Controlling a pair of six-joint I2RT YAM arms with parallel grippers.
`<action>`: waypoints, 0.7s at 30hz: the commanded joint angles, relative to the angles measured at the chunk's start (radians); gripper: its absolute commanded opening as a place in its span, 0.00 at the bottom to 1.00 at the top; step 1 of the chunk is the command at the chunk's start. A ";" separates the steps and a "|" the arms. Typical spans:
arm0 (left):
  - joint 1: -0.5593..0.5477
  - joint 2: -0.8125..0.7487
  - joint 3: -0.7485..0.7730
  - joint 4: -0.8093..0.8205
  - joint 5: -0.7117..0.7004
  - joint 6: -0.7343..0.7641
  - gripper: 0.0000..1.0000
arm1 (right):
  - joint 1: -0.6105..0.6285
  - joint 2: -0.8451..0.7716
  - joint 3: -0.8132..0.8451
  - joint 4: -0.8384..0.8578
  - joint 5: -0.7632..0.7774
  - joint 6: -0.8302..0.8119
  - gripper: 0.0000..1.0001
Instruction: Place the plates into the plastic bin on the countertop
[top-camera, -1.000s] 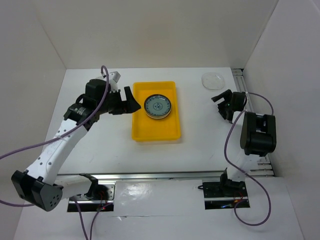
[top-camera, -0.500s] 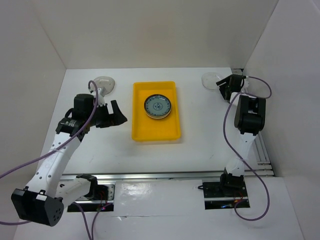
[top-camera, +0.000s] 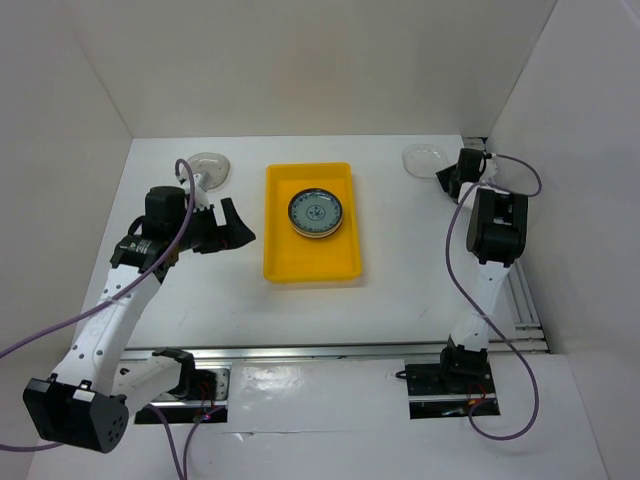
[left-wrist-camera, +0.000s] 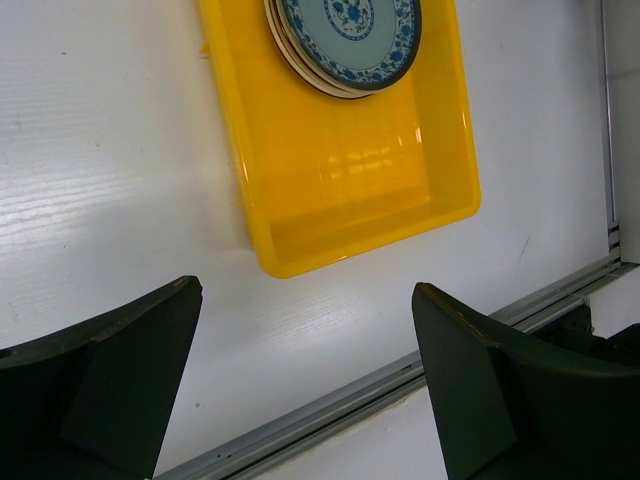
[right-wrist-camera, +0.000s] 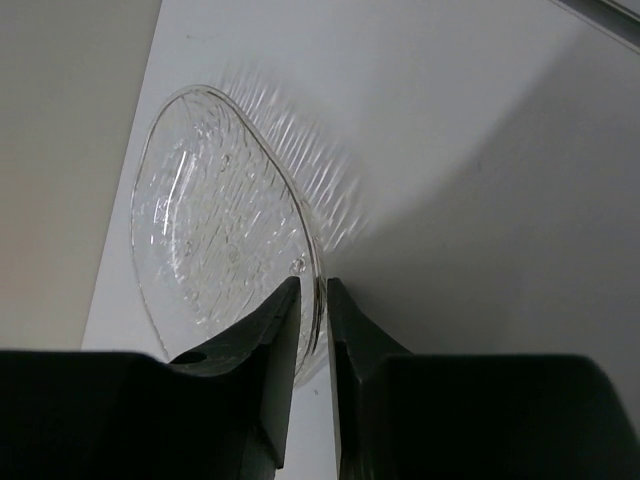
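Plates (top-camera: 316, 213) lay stacked in the far half of the yellow plastic bin (top-camera: 310, 256), a shallow, glossy rectangular tray with a raised rim. The top one was a round teal-blue patterned plate (left-wrist-camera: 346, 30) with a dark edge, and cream rims showed beneath it in the left wrist view. The bin's near half was bare, its smooth floor catching the light. The bin sat flat near the middle of the white bench (top-camera: 400, 260).

A clear glass plate (top-camera: 424, 158) lay at the far right of the bench, close to the back wall. In the right wrist view it was thin, with fine ribs radiating to its rim. The right pincer (top-camera: 443, 174) had its two dark fingers drawn narrow on that rim, with the glass edge in the slim gap between them. The right arm stood tall and folded, its wrist reaching toward the back right corner.

A second clear glass plate (top-camera: 214, 164) lay at the far left, partly crossed by a purple cable (top-camera: 186, 190).

The left pincer (top-camera: 240, 222) stood wide and held nothing, hovering above the bench just left of the bin. Its blunt black fingers (left-wrist-camera: 110, 380) framed the bin's near end. The white left arm slanted up from its base at the near left.
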 joint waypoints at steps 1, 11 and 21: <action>0.006 -0.017 0.004 0.027 0.023 0.014 1.00 | 0.008 0.116 -0.019 -0.241 0.036 -0.015 0.25; 0.006 -0.017 0.004 0.018 0.005 0.005 1.00 | 0.018 -0.112 -0.156 -0.098 -0.042 0.041 0.00; 0.036 -0.006 0.004 -0.002 -0.092 -0.025 1.00 | 0.096 -0.311 -0.186 0.079 -0.370 -0.316 0.00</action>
